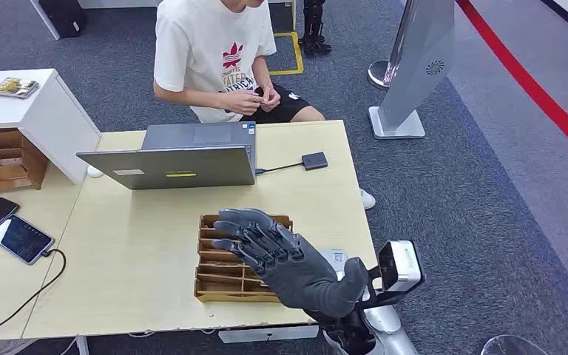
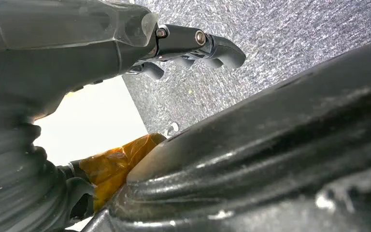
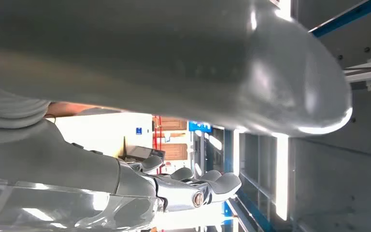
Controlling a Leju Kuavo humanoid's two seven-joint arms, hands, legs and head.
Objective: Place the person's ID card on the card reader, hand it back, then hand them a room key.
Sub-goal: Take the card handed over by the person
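Note:
My right hand hovers over the wooden slotted key tray near the table's front edge, fingers spread and holding nothing. In the right wrist view its fingers stretch out empty under the thick thumb. My left hand hangs beside my body over grey carpet, its fingers loosely extended with nothing in them. The small black card reader lies at the table's far right, cabled to the laptop. A person sits behind the table with both hands together on something small that I cannot identify.
Two phones lie on the table's left, one on a cable. A white cabinet with wooden pigeonholes stands at the far left. A grey sign stand and red barrier belt are at the right, beyond the table.

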